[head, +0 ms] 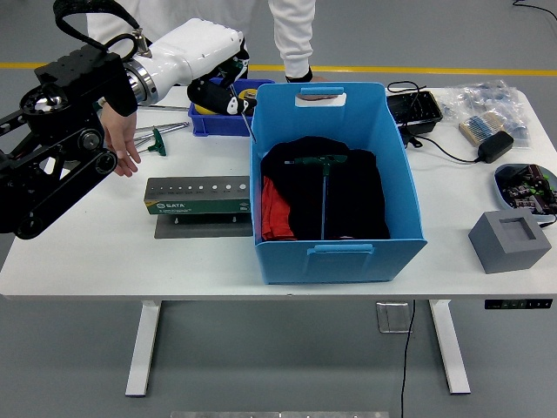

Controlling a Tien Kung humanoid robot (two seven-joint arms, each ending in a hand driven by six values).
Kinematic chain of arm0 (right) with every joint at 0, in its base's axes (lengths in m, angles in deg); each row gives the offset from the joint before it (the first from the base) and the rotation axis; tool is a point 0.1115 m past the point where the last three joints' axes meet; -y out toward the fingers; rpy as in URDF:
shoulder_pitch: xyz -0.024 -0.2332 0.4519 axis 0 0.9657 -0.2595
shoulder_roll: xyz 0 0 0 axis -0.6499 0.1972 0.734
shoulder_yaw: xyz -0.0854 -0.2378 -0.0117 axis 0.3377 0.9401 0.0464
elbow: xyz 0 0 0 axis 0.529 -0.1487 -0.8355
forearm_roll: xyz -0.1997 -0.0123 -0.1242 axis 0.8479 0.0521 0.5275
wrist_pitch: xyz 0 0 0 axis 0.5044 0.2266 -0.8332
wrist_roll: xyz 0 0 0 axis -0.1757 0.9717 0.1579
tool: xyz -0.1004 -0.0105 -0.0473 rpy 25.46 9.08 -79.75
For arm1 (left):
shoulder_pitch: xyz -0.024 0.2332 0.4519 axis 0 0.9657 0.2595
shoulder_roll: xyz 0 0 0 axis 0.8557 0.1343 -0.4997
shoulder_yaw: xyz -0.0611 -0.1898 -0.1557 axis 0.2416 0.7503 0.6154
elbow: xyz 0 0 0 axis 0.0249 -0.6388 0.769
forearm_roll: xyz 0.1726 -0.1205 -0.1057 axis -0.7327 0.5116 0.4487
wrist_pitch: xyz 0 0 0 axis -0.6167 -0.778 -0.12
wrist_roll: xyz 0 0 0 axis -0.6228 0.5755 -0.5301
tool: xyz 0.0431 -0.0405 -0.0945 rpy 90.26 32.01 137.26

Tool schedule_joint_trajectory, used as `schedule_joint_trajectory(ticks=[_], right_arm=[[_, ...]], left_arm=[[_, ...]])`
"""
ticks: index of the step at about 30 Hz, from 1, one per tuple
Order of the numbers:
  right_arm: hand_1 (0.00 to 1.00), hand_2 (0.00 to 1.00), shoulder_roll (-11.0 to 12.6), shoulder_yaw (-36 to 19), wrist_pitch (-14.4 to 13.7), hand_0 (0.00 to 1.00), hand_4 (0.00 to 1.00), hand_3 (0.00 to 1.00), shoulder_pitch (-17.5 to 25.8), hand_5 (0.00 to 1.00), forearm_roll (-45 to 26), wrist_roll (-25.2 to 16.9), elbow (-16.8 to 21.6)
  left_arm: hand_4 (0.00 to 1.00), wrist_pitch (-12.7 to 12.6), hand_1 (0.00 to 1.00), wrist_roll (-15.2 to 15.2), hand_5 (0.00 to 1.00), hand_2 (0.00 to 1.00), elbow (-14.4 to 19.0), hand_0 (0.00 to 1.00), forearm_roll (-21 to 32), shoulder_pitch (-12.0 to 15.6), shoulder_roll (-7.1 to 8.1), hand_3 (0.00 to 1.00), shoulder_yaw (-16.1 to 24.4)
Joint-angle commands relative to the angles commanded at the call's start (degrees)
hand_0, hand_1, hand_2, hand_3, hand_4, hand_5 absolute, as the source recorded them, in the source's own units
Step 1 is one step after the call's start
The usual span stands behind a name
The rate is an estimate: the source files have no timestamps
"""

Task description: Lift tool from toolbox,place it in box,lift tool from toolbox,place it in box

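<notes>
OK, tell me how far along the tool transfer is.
Done: one green T-handle wrench already lies in the large blue plastic box. In hand: the left hand carries a thin second tool toward the box. Left: dropping it in. The grey tool holder shows empty holes.

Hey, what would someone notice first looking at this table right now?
The big blue box in the middle of the table, with a T-handled tool lying on dark cloth inside. Then the robot's left hand, raised near the box's far left corner, gripping a thin tool.
</notes>
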Motion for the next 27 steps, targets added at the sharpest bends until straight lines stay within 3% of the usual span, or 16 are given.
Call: schedule_joint_trajectory(ticks=[5,10,11,16,17,22,23,27], right_arm=[[0.709,0.763,-0.1,-0.3,0.0,0.725,0.811,0.601,0.0,0.733,0.6,0.2,0.1],[0.709,0.763,0.1,-0.9,0.2,0.725,0.811,0.601,-0.3,0.733,1.9,0.5,0.2],[0.706,0.763,0.1,-1.0,0.2,0.726,0.811,0.602,-0.4,0.733,2.1,0.6,0.3],[0.706,0.763,0.3,-1.2,0.2,0.726,0.811,0.602,-0.7,0.733,2.6,0.7,0.3],[0.707,0.761,0.3,-1.2,0.2,0.726,0.811,0.601,-0.8,0.731,2.5,0.7,0.3],[0.707,0.761,0.5,-1.1,0.2,0.726,0.811,0.601,-0.9,0.731,2.6,0.7,0.4],[0.707,0.762,0.5,-1.1,0.2,0.726,0.812,0.601,-0.9,0.732,2.7,0.7,0.4],[0.707,0.762,0.6,-1.4,0.2,0.726,0.812,0.601,-0.9,0.732,3.3,0.8,0.5]], left_arm=[[0.748,-1.5,0.002,-0.9,0.295,0.013,-0.8,0.152,1.9,-0.3,-4.16,0.068,-1.9],[0.748,-5.0,0.002,-3.6,0.295,0.013,-5.5,0.152,4.0,-0.5,-8.43,0.068,-6.7],[0.748,-5.0,0.109,-3.9,0.258,0.129,-6.9,0.215,4.7,-0.6,-9.29,0.222,-7.8],[0.748,-5.6,0.109,-5.4,0.258,0.129,-13.2,0.215,5.2,-1.4,-12.44,0.222,-12.0],[0.748,-6.5,0.268,-5.9,0.245,0.346,-14.6,0.347,5.4,-1.6,-13.2,0.479,-12.7],[0.748,-10.1,0.268,-7.7,0.245,0.346,-22.0,0.347,5.2,-2.3,-16.88,0.479,-13.9],[0.753,-10.5,0.463,-7.9,0.255,0.515,-23.0,0.456,5.2,-2.3,-17.29,0.563,-13.9],[0.753,-11.5,0.463,-7.4,0.255,0.515,-26.1,0.456,5.1,-2.4,-19.17,0.563,-14.1]])
